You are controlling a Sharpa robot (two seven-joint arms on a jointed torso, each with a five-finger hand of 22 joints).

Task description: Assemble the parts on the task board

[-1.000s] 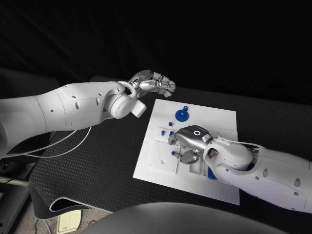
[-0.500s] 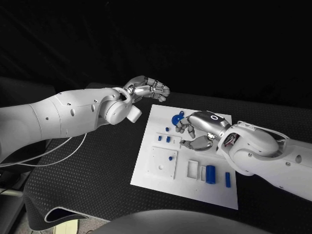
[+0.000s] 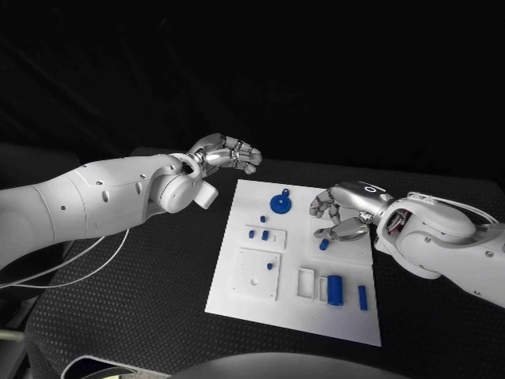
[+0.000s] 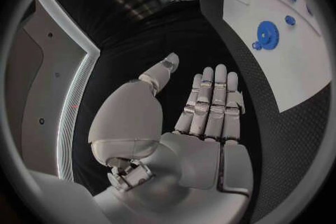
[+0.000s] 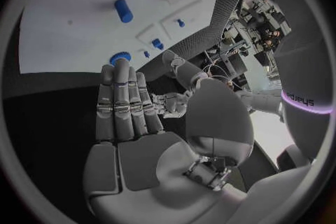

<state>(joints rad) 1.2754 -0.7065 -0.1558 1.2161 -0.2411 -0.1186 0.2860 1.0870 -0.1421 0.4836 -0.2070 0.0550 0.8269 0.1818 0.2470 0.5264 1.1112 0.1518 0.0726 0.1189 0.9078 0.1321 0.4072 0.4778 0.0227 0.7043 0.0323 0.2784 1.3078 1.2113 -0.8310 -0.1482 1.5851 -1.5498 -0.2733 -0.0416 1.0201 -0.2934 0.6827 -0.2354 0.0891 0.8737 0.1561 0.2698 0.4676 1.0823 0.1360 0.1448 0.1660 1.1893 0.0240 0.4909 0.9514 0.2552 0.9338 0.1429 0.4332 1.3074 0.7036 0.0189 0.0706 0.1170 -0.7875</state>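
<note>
The white task board (image 3: 349, 316) lies mid-frame on the black bench (image 3: 128, 308). The right hand (image 3: 342, 212) hangs over it, fingers apart, holding nothing; it could bump the small blue part (image 3: 323, 245) below it. The left hand (image 3: 222, 151), upper left, is empty too.

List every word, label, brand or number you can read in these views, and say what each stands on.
"sharpa" — in dark letters beside a glowing purple band on the robot's body, right wrist view.
The task board and its blue parts carry no readable marking.
The clutter in the room behind the right hand is too small to read.
</note>
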